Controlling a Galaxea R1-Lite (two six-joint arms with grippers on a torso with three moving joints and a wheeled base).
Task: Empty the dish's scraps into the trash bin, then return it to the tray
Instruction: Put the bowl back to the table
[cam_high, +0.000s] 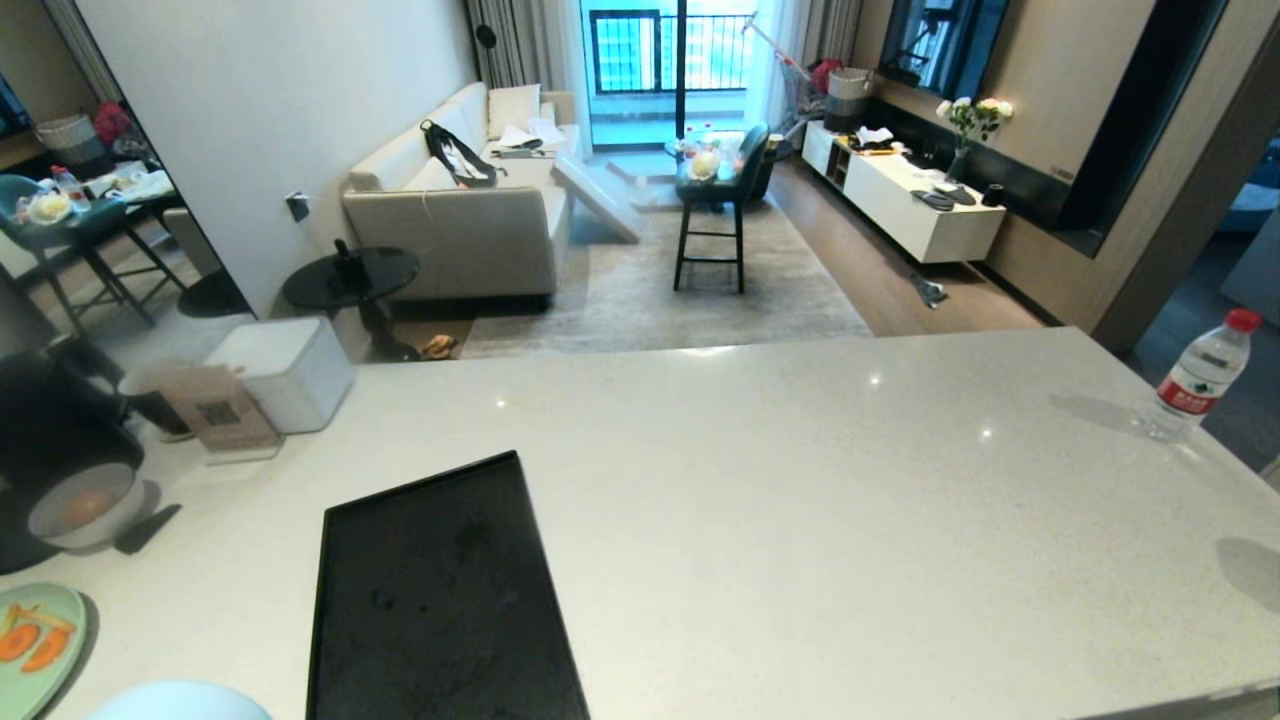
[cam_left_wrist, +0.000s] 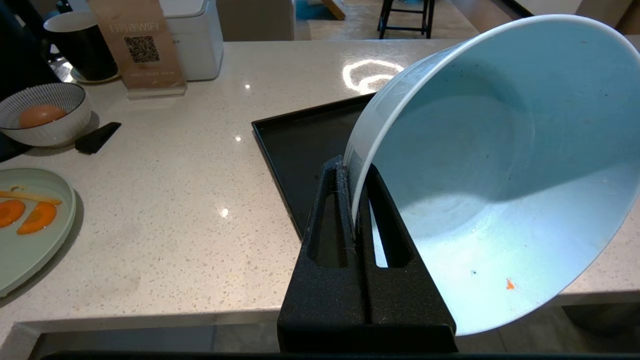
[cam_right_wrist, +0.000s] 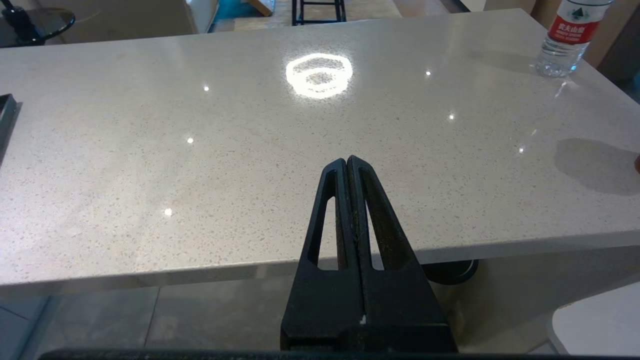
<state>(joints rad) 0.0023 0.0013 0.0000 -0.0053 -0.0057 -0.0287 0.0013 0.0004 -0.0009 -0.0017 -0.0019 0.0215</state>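
Both grippers are hanging near the counter's near edge. The left gripper (cam_left_wrist: 356, 200) is pinching the trash bin by its rim, holding it tilted on its side, nearly empty, just left of the black tray's near end, probably for taking the plate's scraps. The right gripper (cam_right_wrist: 346, 167) is idling with fingers pressed together.

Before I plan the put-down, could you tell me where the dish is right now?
The dish is resting on the counter, to the left of the tray, with carrot scraps on it.
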